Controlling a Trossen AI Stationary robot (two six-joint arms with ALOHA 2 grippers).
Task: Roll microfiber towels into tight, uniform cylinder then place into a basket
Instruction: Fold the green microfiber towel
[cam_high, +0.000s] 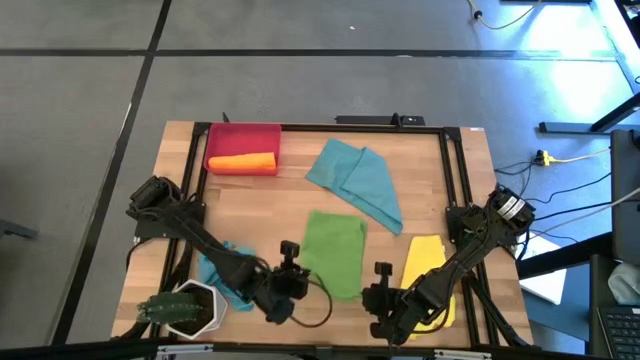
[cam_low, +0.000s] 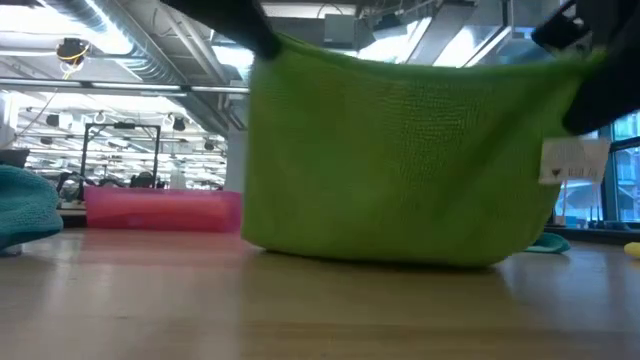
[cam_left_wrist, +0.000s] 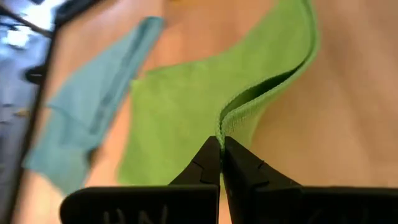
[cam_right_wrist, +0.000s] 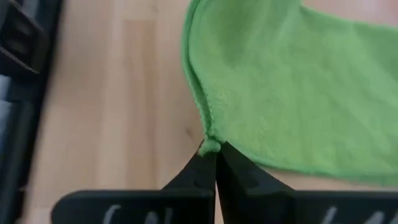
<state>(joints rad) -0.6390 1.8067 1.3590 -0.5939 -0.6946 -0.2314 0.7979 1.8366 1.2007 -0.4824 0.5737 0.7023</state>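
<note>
The green towel (cam_high: 335, 250) lies mid-table, its far part flat on the wood. Its near edge is raised, and it stands like a curtain (cam_low: 400, 150) in the low view. My left gripper (cam_left_wrist: 221, 152) is shut on the towel's near-left corner and my right gripper (cam_right_wrist: 216, 158) on its near-right corner. The red basket (cam_high: 243, 135) stands at the far left with a rolled orange towel (cam_high: 242, 162) in it. A teal towel (cam_high: 357, 180) lies far of the green one. Another teal towel (cam_high: 222, 272) lies under my left arm, and a yellow towel (cam_high: 425, 270) under my right. My left gripper pinches the green towel's near-left corner (cam_left_wrist: 222, 126) between its two fingers, slanting down from the near side. The corner is lifted, and the edge curves away from it down to the table. My right gripper pinches the towel's near-right corner (cam_right_wrist: 209, 145) between its fingertips, slanting down from the near side. Only the corner's tip is between them. The corner is raised and the cloth beyond slopes down onto the table.
A white pot with a plant (cam_high: 185, 310) stands at the near left corner beside my left arm. Black rails (cam_high: 195, 170) run along the table's left, right and far sides. Bare wood lies between the basket and the green towel.
</note>
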